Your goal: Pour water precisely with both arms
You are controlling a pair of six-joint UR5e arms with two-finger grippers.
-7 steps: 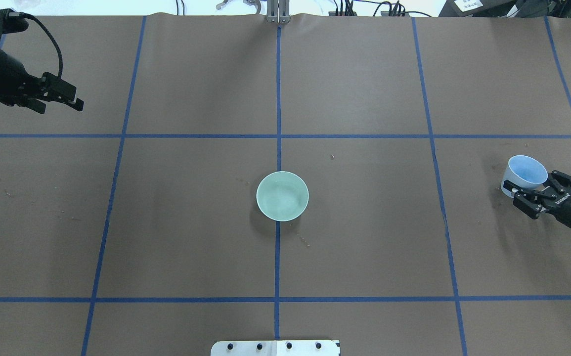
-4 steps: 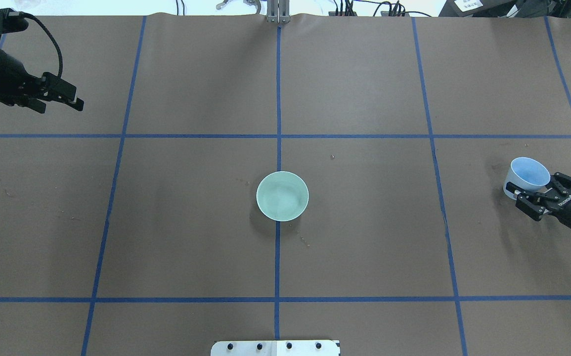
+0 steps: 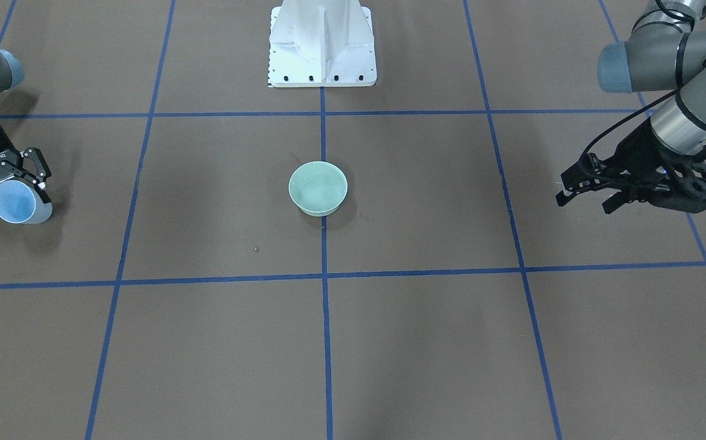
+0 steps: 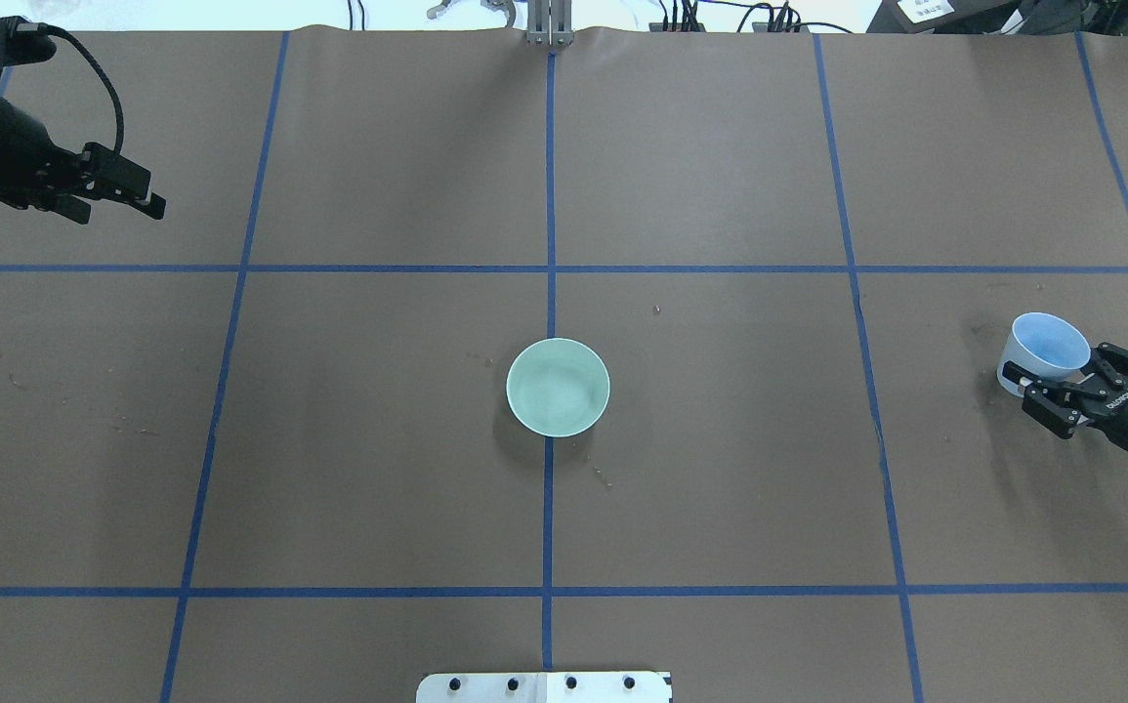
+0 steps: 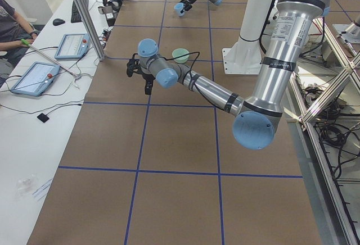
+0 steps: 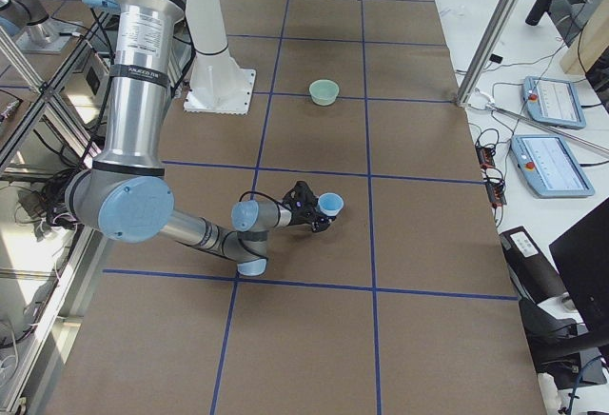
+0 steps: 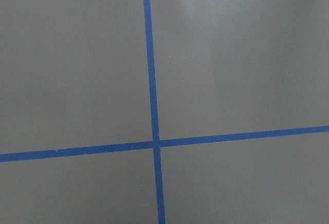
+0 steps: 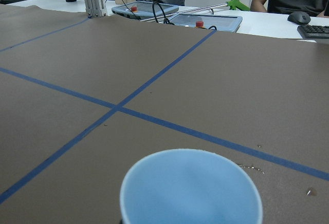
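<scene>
A pale green bowl (image 4: 558, 387) (image 3: 318, 188) stands at the table's middle, with a faint whitish sheen of water inside. My right gripper (image 4: 1047, 369) (image 3: 9, 192) is shut on a pale blue cup (image 4: 1049, 344) (image 3: 14, 203) (image 6: 330, 205), held upright low over the table's right end, far from the bowl. The cup's rim (image 8: 190, 183) fills the bottom of the right wrist view; I cannot make out water in it. My left gripper (image 4: 122, 207) (image 3: 584, 205) (image 5: 138, 82) hangs open and empty over the far left, pointing down. The left wrist view shows only tape lines.
Blue tape (image 4: 550, 195) divides the brown table cover into squares. The white pedestal (image 3: 322, 43) stands at the robot's edge. Across the table are an aluminium post (image 4: 549, 24), tablets (image 8: 205, 21) and seated people (image 5: 11, 26).
My right gripper has drifted slightly toward the table's right edge, carrying the blue cup. The sheen in the bowl has not shifted. The left arm has hardly moved.
</scene>
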